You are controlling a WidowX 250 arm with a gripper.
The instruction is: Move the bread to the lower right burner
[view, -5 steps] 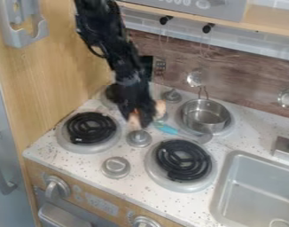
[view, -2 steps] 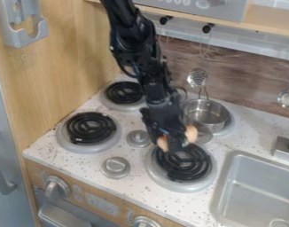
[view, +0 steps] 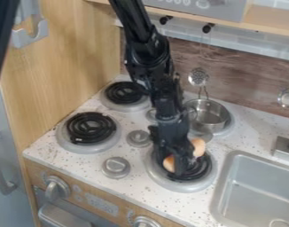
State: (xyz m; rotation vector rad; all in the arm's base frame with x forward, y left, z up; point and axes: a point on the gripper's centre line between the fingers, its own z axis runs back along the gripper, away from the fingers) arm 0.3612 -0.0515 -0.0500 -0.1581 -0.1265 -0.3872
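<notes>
**We Saw [the] Bread (view: 198,146) by the Lower Right Burner (view: 185,187)**

In the camera view, the black gripper (view: 181,165) hung down and pinched the bread, which stuck out on both sides. The bread was over the lower right burner, near the front edge of the counter (view: 141,193) and left of the sink (view: 259,186). We could not tell if it touched the burner. A shiny pot (view: 207,116) sat on the upper right burner (view: 231,127), nearer the counter's back edge.
</notes>
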